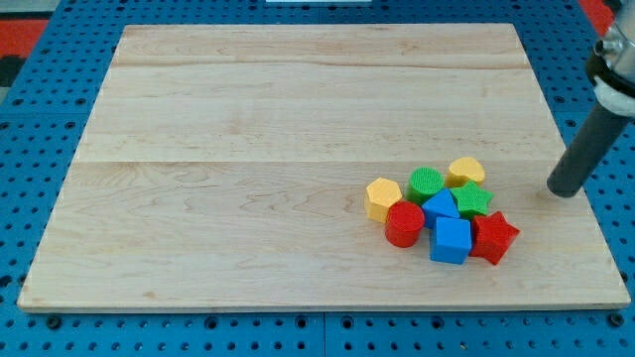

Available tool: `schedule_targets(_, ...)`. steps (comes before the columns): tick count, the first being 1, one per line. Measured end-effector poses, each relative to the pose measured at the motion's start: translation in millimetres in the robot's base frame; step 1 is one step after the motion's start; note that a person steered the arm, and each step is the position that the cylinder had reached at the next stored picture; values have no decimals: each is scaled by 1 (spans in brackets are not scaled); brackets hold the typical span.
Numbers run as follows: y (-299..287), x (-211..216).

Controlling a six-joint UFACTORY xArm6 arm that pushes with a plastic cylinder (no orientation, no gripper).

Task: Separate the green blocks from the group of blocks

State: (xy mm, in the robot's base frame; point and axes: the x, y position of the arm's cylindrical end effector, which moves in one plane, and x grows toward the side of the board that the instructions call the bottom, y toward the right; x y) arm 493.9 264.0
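A tight group of blocks lies at the lower right of the wooden board (248, 129). A green cylinder (426, 183) sits at the group's top, and a green star (472, 199) just right of it. Around them are a yellow hexagon (382, 197), a yellow block (465, 171), a red cylinder (404, 224), a blue triangular block (440, 206), a blue cube (450, 240) and a red star (494, 237). My tip (565, 190) rests on the board to the right of the group, apart from every block; the yellow block and green star are nearest.
The board lies on a blue perforated table (60, 59). The board's right edge (585, 198) runs close behind my tip. The rod's mount (615, 69) shows at the view's right edge.
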Motion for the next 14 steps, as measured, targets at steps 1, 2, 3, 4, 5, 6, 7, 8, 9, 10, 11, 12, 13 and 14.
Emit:
schedule_targets(1, -42, 13)
schedule_targets(2, -41, 18)
schedule_targets(3, -98, 31)
schedule_targets(4, -93, 30)
schedule_targets(5, -100, -2)
schedule_targets(6, -175, -4)
schedule_targets(7, -177, -18)
schedule_targets(8, -148, -17)
schedule_targets(9, -192, 3)
schedule_targets(10, -211, 3)
schedule_targets(11, -229, -37)
schedule_targets(12, -209, -47)
schedule_targets(13, -178, -39)
schedule_targets(14, -212, 0)
